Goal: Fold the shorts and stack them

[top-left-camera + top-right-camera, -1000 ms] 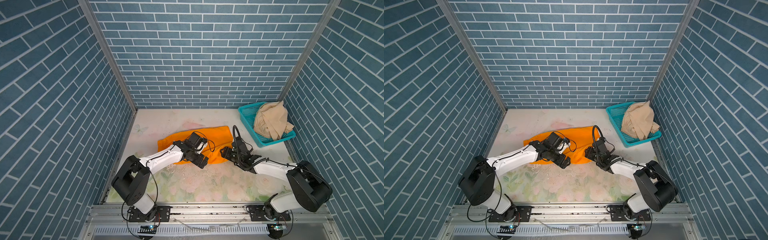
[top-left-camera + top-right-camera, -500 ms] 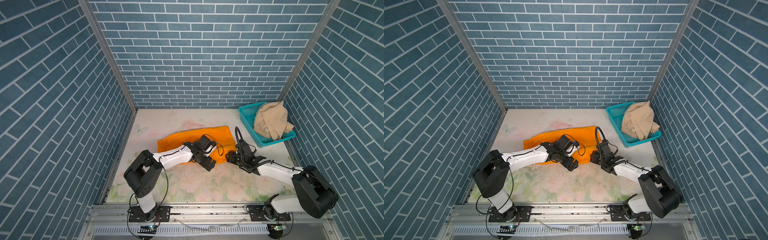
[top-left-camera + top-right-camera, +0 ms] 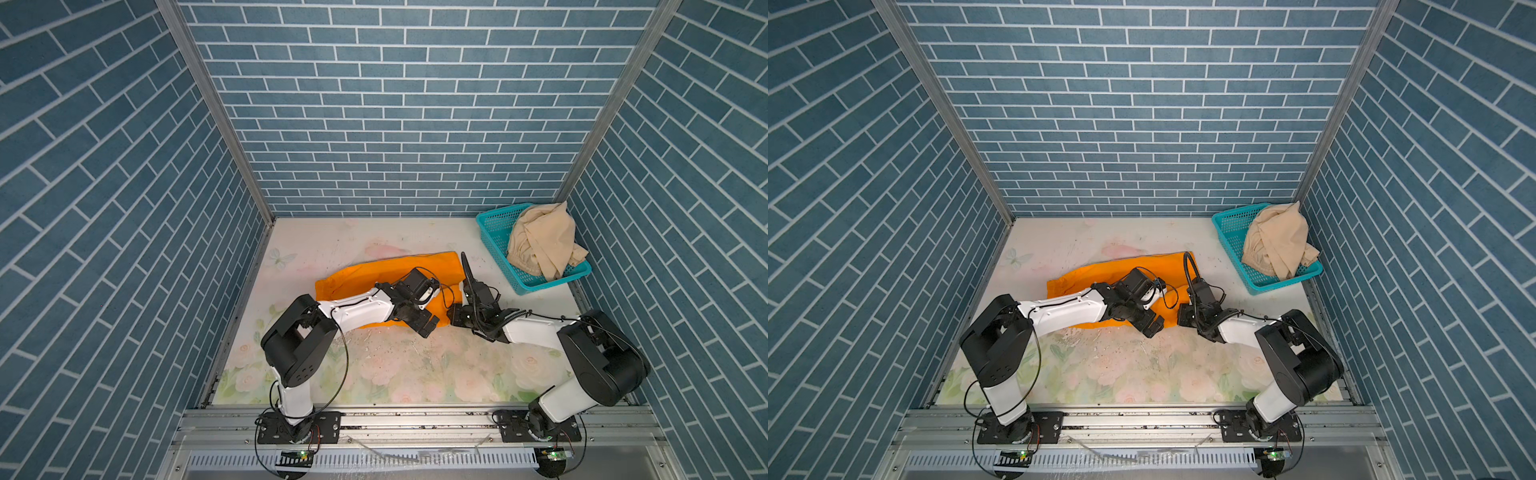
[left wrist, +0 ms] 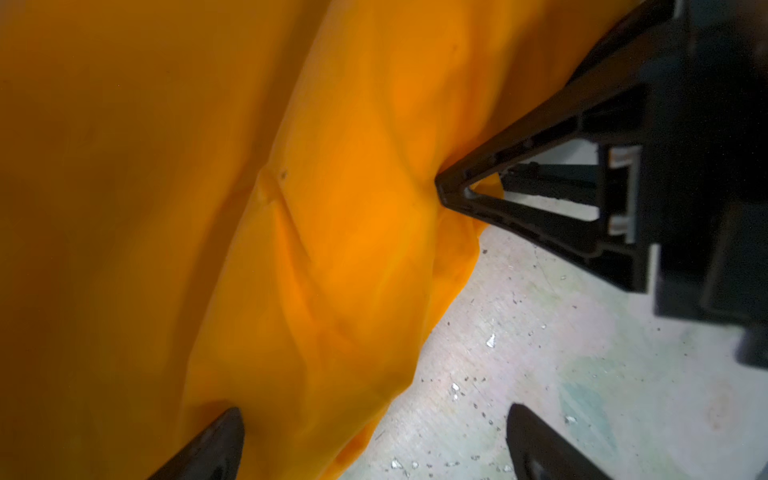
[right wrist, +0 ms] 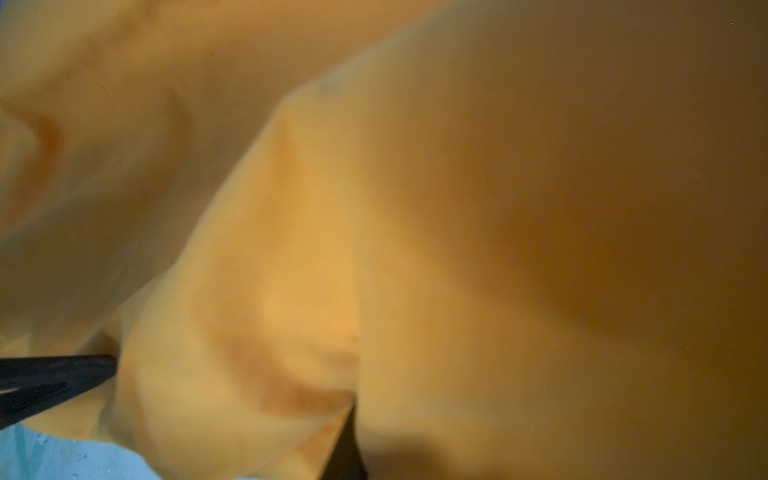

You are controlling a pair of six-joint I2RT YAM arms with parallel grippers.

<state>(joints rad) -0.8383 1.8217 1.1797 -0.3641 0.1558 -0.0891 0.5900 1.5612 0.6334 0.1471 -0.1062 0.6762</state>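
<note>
The orange shorts lie flat across the middle of the table. My left gripper stands open over their near right corner; in the left wrist view one fingertip is over cloth and the other over bare table. My right gripper is shut, pinching the right edge of the orange shorts. Orange cloth fills the right wrist view around my right gripper. The beige shorts sit crumpled in the basket.
A teal perforated basket stands at the back right against the wall. Blue brick walls close in three sides. The floral table top stretches in front of the shorts to the metal rail.
The left arm has swung right along the orange shorts to their near right corner. The right gripper has slid in slightly and closed on the shorts' right edge.
</note>
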